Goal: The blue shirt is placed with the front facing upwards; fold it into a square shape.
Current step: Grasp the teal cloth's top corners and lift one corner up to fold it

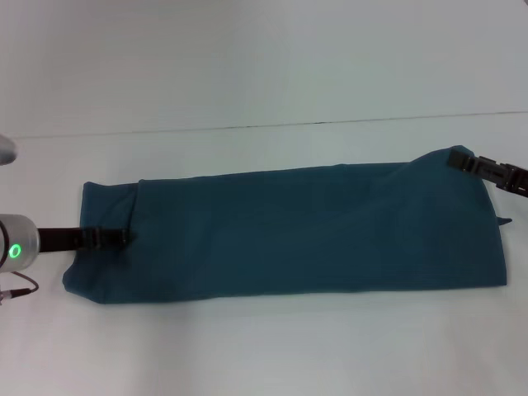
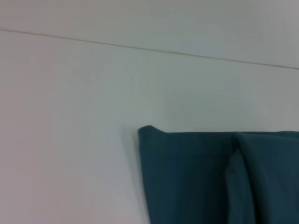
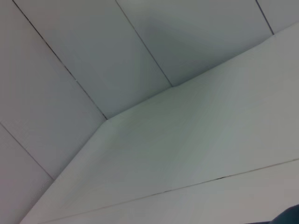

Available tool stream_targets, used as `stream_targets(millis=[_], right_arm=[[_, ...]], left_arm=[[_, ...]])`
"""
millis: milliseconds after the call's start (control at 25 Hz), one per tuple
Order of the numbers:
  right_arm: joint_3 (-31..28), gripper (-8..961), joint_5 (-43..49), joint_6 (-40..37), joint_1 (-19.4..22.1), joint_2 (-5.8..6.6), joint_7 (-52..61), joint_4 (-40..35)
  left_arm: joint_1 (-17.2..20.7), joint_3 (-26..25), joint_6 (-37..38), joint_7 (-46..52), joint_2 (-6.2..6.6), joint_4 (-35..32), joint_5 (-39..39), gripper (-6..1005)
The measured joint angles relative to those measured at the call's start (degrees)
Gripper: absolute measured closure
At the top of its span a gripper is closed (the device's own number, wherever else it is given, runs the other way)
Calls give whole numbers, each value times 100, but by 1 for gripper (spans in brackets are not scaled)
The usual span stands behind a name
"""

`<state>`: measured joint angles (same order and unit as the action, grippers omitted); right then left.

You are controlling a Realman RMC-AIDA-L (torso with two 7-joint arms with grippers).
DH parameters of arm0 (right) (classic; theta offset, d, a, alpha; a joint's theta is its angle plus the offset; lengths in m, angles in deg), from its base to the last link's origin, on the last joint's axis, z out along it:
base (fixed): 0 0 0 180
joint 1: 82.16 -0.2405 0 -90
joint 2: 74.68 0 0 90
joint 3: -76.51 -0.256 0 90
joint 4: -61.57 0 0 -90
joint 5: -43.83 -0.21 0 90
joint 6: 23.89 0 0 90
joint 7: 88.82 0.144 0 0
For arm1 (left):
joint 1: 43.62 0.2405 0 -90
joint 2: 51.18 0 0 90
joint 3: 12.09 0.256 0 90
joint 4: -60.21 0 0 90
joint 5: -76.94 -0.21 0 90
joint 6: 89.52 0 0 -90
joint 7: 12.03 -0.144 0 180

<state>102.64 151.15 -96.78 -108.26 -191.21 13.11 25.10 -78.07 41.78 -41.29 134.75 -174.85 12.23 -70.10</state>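
Both arms are cut off by the head view's edges.

No text, label, brand or number can be read in any view. The blue shirt [image 1: 289,231] lies folded into a long band and shows only plain cloth, with no lettering visible. The only sign is a green lit ring [image 1: 15,251] on the left arm.

Surface: a pale white table [image 3: 196,154] is seen tilted, crossed by a thin dark seam.
Panels: white wall [image 3: 93,60] panels are divided by dark lines.
Corner: a sliver of the blue shirt [image 3: 289,217] is seen.
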Motion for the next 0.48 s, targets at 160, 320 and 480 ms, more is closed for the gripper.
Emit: stream_targets(millis=[160, 320, 480], right_arm=[[-3, 38, 0, 0, 6, 0, 4, -1], [-4, 38, 0, 0, 16, 0, 10, -12], [-3, 39, 0, 3, 32, 0, 11, -37]], left_arm=[[-131, 1, -4, -50, 5, 163, 2, 125], [-167, 6, 31, -101, 2, 190, 28, 244], [-189, 10, 47, -198, 0, 182, 54, 316]])
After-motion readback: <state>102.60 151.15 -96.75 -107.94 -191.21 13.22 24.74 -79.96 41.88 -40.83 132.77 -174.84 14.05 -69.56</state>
